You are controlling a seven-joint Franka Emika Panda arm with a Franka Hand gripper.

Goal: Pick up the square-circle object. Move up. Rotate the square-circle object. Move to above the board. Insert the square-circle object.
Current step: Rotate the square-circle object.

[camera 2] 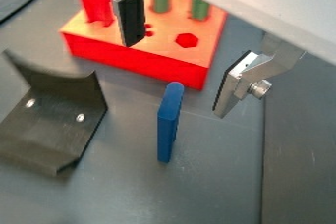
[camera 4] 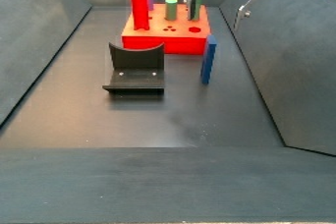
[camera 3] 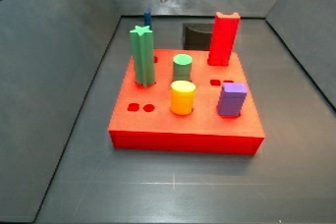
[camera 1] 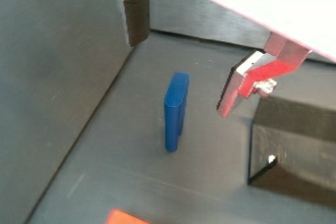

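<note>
Wrist views both show the gripper point(camera 2: 178, 46) spread wide and empty, its fingers point(camera 2: 129, 17) hanging above the square-circle object point(camera 2: 170, 122), which stands upright on the floor untouched. In a side view the peg point(camera 4: 207, 63) sits at about four o'clock from the board point(camera 4: 168, 36), just beside it, with the fixture point(camera 4: 134, 68) close by at seven o'clock. Descend straight, centring the pads on its flat faces before closing.
</note>
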